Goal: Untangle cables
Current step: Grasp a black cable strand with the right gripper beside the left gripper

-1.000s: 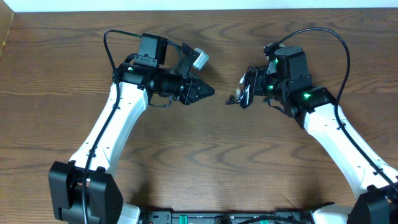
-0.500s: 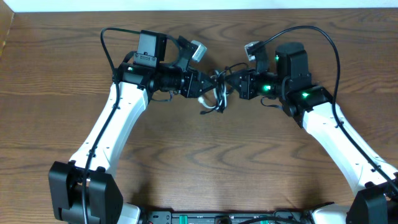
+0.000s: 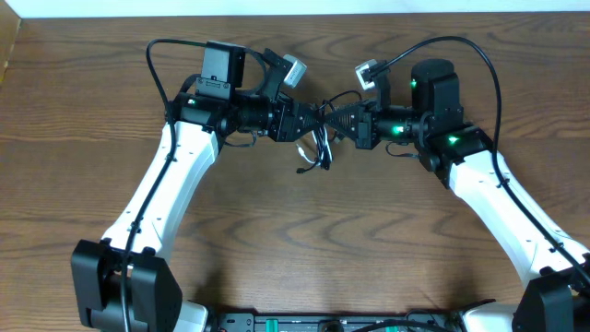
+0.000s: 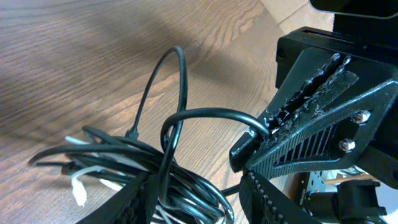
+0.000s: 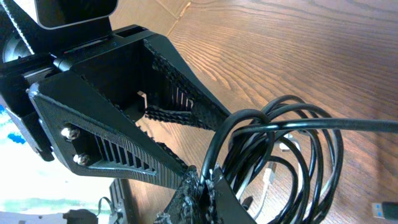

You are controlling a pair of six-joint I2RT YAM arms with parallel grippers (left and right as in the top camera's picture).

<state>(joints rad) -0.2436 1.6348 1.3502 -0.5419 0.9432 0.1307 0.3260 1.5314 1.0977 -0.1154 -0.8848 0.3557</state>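
Left claw (image 3: pixel 302 122) and right claw (image 3: pixel 345 121) are now brought close together; a second ago they are seen well apart.
The cables (image 3: pixel 319 148) are hung in a bunch between them, over the table (image 3: pixel 295 240). The right claw is shut on a black loop, so the bunch is kept up. The left claw is opened around the bunch, likely so one cord can be picked.
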